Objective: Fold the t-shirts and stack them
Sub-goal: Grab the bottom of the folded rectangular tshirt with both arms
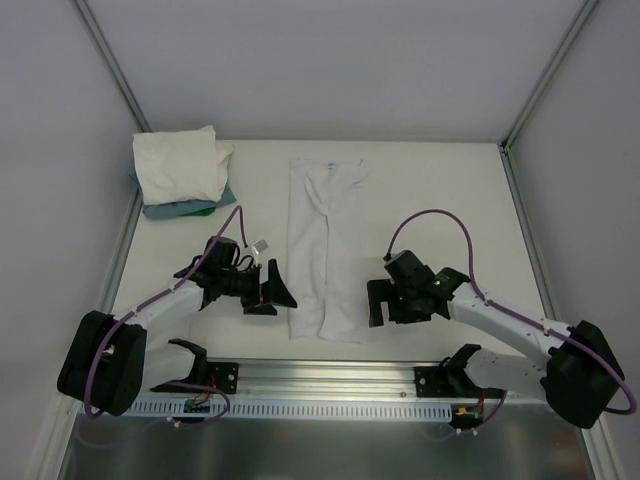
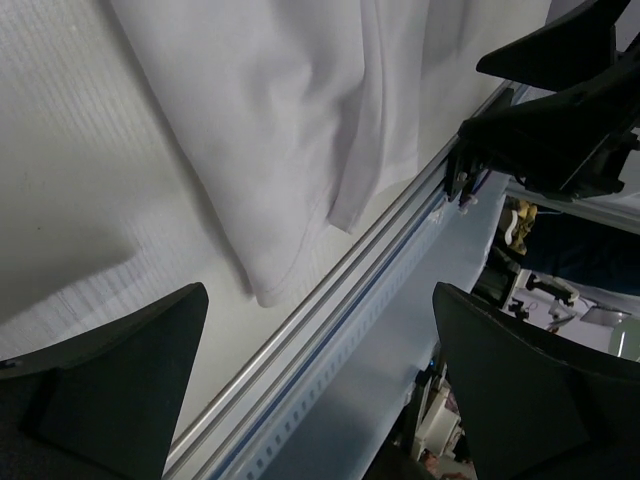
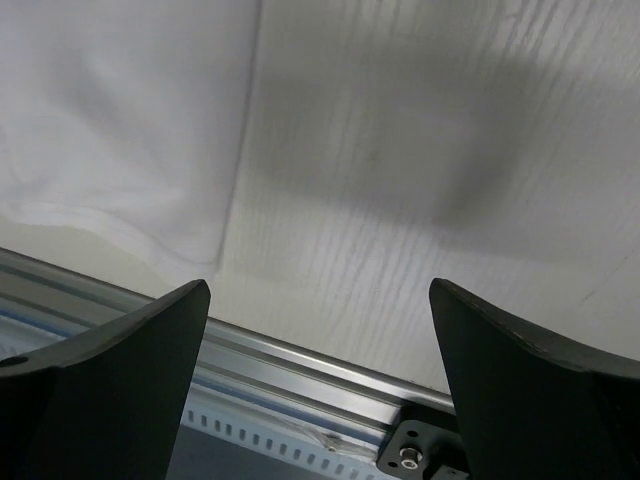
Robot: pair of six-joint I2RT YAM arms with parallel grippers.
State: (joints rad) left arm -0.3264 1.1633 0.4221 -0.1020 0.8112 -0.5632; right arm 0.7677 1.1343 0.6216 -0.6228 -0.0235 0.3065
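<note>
Here — t-shirt (image 1: 325, 250) between spread fingers (image 1: 279, 288).

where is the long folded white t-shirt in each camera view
top external: t-shirt lies in the centre, a long strip running near to far
left wrist: t-shirt fills the upper middle
right wrist: t-shirt at upper left
shared landmark: metal rail by its near end

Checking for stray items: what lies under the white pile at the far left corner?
A teal-blue flat item pokes out beneath the white pile, a green edge beside it; the rest is covered.
</note>
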